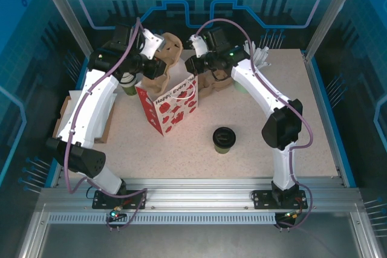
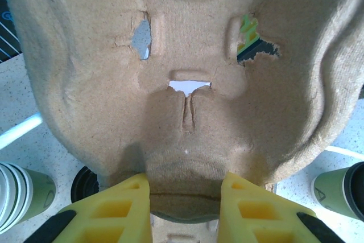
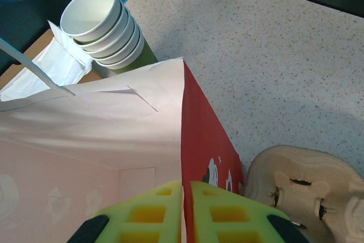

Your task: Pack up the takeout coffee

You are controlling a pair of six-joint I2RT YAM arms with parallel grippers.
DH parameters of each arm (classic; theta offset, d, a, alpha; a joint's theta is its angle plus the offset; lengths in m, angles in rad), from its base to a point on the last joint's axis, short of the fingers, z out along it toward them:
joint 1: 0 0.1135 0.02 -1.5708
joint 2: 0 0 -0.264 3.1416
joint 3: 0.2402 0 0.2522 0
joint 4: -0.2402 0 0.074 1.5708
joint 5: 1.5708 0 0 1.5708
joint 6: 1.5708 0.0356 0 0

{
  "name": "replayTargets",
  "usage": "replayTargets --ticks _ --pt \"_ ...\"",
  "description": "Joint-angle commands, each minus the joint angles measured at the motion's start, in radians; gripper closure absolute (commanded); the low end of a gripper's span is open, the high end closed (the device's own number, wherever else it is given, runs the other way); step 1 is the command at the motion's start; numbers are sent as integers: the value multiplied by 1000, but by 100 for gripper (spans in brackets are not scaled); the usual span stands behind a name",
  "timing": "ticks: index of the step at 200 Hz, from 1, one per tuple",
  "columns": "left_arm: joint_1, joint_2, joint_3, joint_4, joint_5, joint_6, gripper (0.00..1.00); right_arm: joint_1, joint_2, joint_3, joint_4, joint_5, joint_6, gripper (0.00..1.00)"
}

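- Speckled table carried the takeout coffee, upright, at 4 o'clock from the bag.
- Left gripper clamped the pulp carrier; right gripper pinched the bag's rim.
- It seemed light and crushable; a gentle hold on its side would suit.

paper bag: 1 | pulp carriers: 2 | takeout coffee: 1 | cup stack: 1

We get bright, even overhead light on the tabletop; the takeout coffee throws barely any shadow. Left wrist: pulp tray is very close, slightly soft and shaded toward the bottom, with the bag's white handles showing at both sides. Right wrist: sharp, bag interior tints pink, broad soft shadow at right.
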Motion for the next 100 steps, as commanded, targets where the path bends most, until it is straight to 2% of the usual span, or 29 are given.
replayTargets --ticks 1,47,100 --pt "9 11 15 -29 -8 38 73 -8 -2 39 -24 -20 -1 87" --pt "8 23 11 -50 29 50 72 -7 1 43 -21 -25 6 88" --pt "7 33 15 -95 14 76 73 -10 10 62 -26 -12 18 88"
